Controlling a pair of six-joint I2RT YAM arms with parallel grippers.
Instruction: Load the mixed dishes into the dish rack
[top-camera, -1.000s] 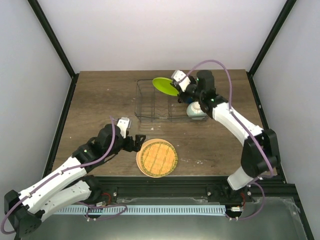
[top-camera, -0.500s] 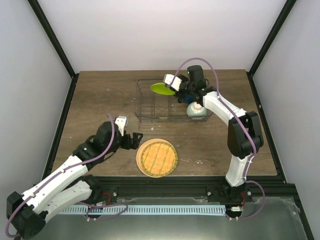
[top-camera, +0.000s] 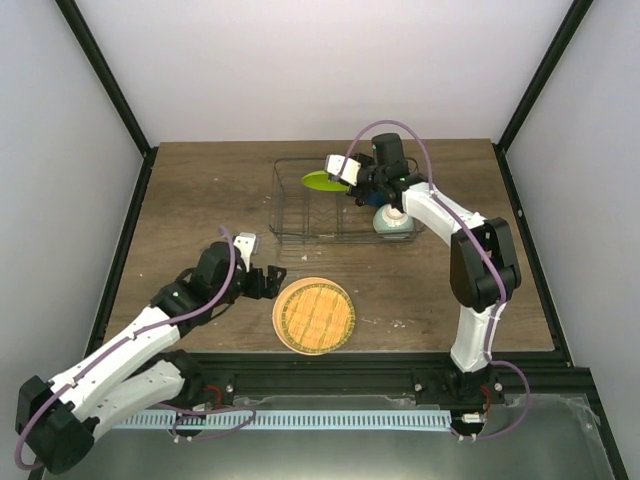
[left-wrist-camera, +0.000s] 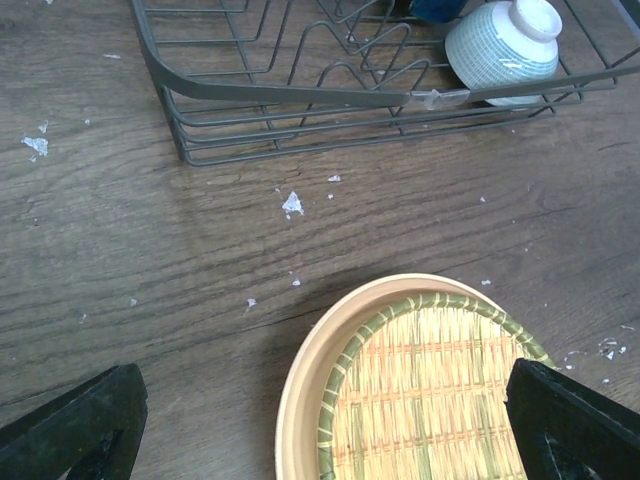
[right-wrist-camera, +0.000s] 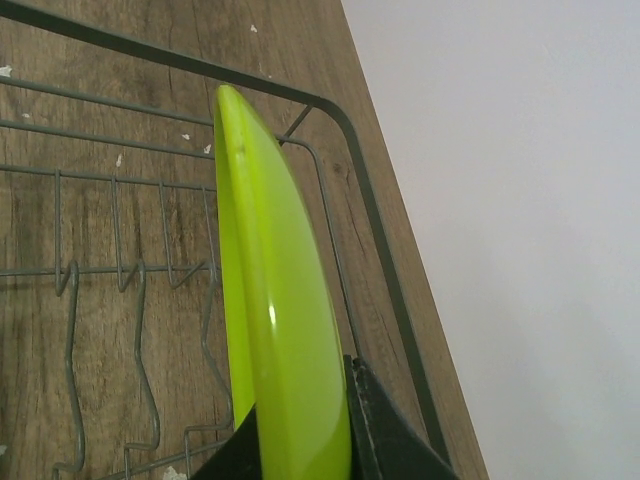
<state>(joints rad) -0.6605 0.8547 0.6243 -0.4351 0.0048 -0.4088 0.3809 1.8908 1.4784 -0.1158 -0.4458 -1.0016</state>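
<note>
My right gripper (top-camera: 347, 180) is shut on the lime-green plate (top-camera: 322, 181) and holds it on edge over the dark wire dish rack (top-camera: 290, 235). In the right wrist view the plate (right-wrist-camera: 275, 310) stands upright between my fingers above the rack's wires (right-wrist-camera: 120, 275). The pale mint-green bowl (top-camera: 393, 222) lies in the rack's right end, also in the left wrist view (left-wrist-camera: 503, 50). A woven-patterned plate (top-camera: 314, 315) lies flat on the table in front of the rack. My left gripper (top-camera: 274, 282) is open, just left of that plate (left-wrist-camera: 420, 385). The blue mug is barely visible.
The wooden table (top-camera: 200, 200) has black frame posts at its sides and white walls around. Small white crumbs (left-wrist-camera: 292, 204) lie on the wood between the rack (left-wrist-camera: 300, 95) and the woven plate.
My right gripper has carried the lime-green plate left and down, turning it more edge-on over the rack. My left gripper has shifted slightly beside the woven plate.
</note>
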